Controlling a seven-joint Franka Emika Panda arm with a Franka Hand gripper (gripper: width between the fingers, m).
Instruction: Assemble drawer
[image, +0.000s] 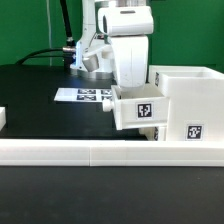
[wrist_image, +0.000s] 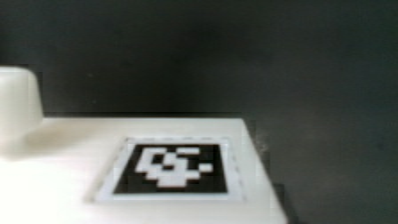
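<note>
Gripper (image: 131, 88) lowered onto the small white drawer (image: 139, 108) bearing a black-and-white tag, at the open front of the white drawer box (image: 186, 100). Fingertips hidden behind the drawer's top edge in the exterior view and out of frame in the wrist view, so cannot tell whether clamped on the drawer or merely spread above it. White arm body rising straight up from the wrist, upright over the part.

Drawer box sitting toward the exterior view's right, open at the top, with thick white walls and another tag (image: 192, 131) on its near face. Small drawer pulled out, sticking out of the box on the exterior view's left.

Marker board (image: 84, 96) lying flat on the black table (image: 30, 90), toward the exterior view's left of the gripper, partly hidden by the drawer. Long white rail (image: 90, 152) running across the foreground, in front of box and drawer.

Wrist view blurred: tagged white surface (wrist_image: 175, 165) filling the lower part, probably the drawer seen from directly above, dark table (wrist_image: 231, 50) beyond it, and a pale rounded edge (wrist_image: 15, 100) of something white at one side, unidentifiable.
</note>
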